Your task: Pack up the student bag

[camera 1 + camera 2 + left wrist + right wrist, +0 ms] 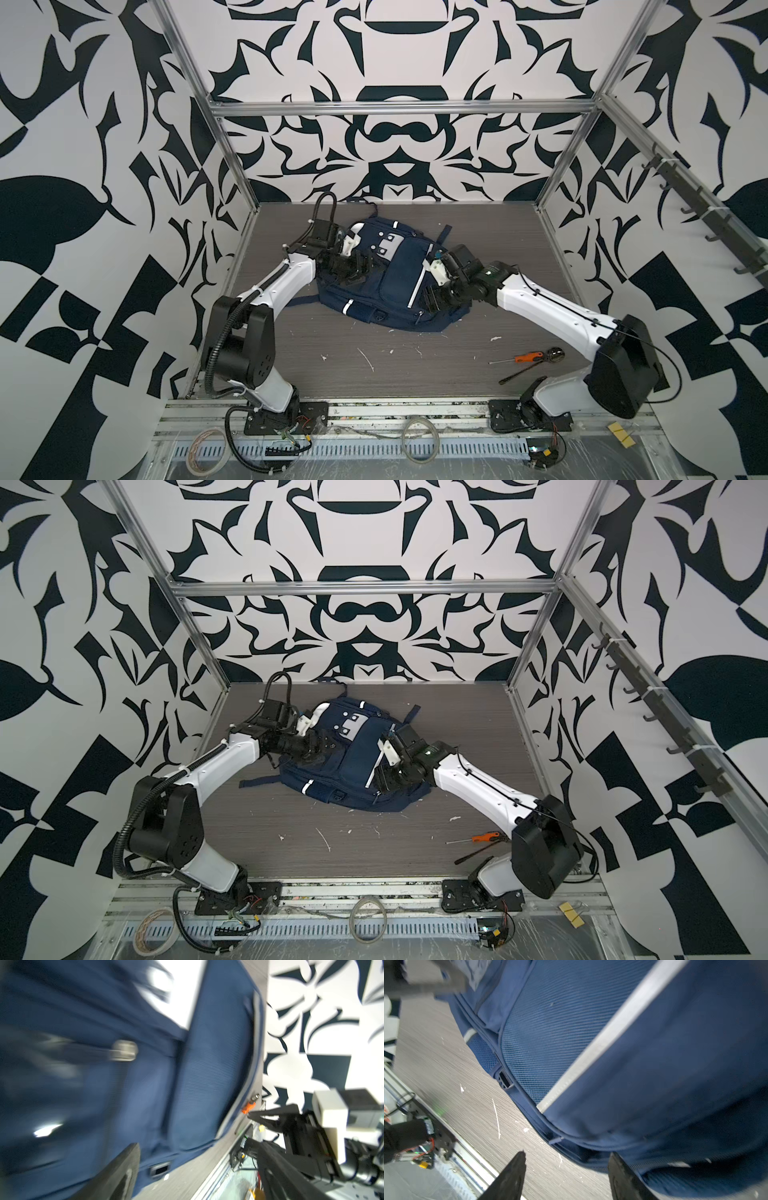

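Backpack (386,286) flat mid-surface (374,365), looks closed; packing probably near done. Left fingers (116,1176) at its 9 o'clock, right fingers (508,1180) at 3, both spread, gripping nothing.

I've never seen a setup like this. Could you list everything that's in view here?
student bag: one, navy blue with white stripes, lying flat mid-table.
screwdriver: one, orange handle, on the table near the right arm's base.
black tool: one, thin, beside the screwdriver; kind unclear.
round object: one, dark and glossy, by the screwdriver's handle; too small to identify.
tape roll: one, pale, front ledge, left.
tube loop: one, greyish, front ledge, middle.
hook rail: one, dark, on the right frame bar.
table: one, grey wood-grain, white flecks.
left gripper: one, black, over the bag's left side.
right gripper: one, black, jaws apart at the bag's right edge.
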Controlling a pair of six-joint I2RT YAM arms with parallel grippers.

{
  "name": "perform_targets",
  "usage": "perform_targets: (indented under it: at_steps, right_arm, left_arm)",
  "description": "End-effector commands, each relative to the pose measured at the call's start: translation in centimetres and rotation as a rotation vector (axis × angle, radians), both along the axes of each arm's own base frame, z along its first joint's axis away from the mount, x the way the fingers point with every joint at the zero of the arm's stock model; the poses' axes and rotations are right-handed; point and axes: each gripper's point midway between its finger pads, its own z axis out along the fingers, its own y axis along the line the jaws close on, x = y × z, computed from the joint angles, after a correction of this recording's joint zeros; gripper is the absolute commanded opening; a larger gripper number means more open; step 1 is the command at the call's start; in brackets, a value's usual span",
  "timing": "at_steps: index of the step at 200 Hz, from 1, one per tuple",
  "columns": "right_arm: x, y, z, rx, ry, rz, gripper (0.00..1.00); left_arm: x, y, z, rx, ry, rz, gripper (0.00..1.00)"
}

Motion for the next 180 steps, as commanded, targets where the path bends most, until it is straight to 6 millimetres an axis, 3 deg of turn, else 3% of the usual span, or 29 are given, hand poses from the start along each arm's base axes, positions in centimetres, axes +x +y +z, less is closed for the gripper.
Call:
perform_targets:
  at_steps: [1,31,77,121,146,180]
  right_arm:
    - [-0.2,0.6,0.3,-0.029,-0.015,0.051,0.64]
    - [-0.5,0.7,-1.2,-0.037,0.015,0.038,0.61]
    - [-0.6,0.7,-2.9,-0.032,0.043,-0.003,0.56]
    - [-0.5,0.6,-3.8,-0.048,0.06,-0.017,0.52]
    - [-0.4,0.2,-4.0,-0.068,0.068,-0.038,0.5]
    - [-0.4,-0.4,-2.9,-0.06,0.041,-0.071,0.5]
  left_arm:
    - [-2.2,-0.4,-1.7,0.0,0.086,-0.07,0.9]
    - [-2.4,-1.2,-3.8,-0.005,0.13,-0.038,0.86]
    - [-2.3,-4.4,-6.0,0.014,0.155,-0.066,0.69]
    - [-2.0,-6.2,-7.2,0.031,0.169,-0.079,0.4]
    - [-1.5,-6.1,-6.7,0.06,0.134,-0.074,0.35]
    - [-1.1,-6.5,-3.6,0.14,0.006,-0.128,0.36]
